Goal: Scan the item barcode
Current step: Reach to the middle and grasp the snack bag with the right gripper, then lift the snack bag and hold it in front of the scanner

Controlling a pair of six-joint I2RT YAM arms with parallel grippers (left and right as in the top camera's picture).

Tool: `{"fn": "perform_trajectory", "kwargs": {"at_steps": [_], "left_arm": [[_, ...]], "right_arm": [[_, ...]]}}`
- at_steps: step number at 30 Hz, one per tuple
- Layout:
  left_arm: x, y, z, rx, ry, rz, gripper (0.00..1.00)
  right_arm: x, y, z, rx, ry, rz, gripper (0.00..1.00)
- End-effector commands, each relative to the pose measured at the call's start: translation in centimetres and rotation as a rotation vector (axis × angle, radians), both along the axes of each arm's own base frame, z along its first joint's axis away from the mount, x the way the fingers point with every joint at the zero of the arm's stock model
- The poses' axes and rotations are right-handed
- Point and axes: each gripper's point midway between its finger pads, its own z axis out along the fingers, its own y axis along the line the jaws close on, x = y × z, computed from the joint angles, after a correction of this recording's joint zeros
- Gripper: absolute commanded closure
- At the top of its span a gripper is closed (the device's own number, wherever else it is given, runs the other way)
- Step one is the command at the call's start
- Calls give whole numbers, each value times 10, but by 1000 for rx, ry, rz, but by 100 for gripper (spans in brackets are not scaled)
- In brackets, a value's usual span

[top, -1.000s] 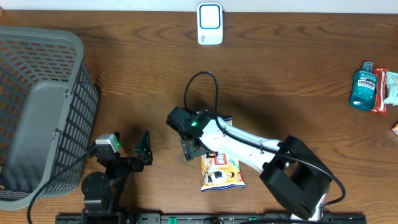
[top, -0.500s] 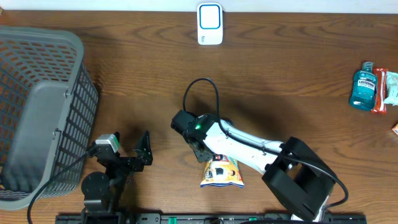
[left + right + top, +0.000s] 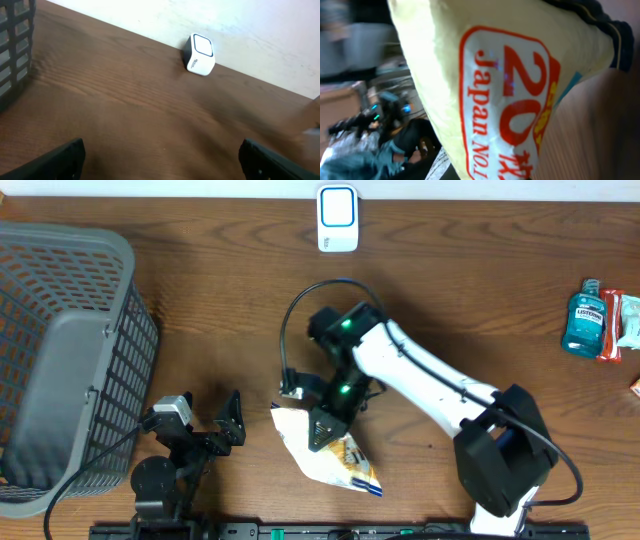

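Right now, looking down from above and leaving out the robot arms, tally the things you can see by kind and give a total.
Basket: 1
Scanner: 1
Snack bag: 1
Bottle: 1
Packet: 2
Orange item, cut off at the right edge: 1
Total: 7

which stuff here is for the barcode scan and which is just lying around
For the job:
snack bag, held by the right end effector
white scanner box

Lying about:
grey basket
mouthwash bottle
red packet
pale packet
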Motion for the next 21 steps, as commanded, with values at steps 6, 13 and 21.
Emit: {"fn": "perform_trajectory", "kwargs": {"at_steps": [6, 13, 21], "left_arm": [[-1, -3, -12, 0, 33, -16, 2], [-1, -3, -12, -1, 33, -16, 2], [-1, -3, -12, -1, 33, -16, 2]], "right_arm": [[17, 15, 73, 504, 100, -87, 99], [23, 7, 71, 614, -40, -4, 99], [22, 5, 66, 672, -137, 80, 99]]}}
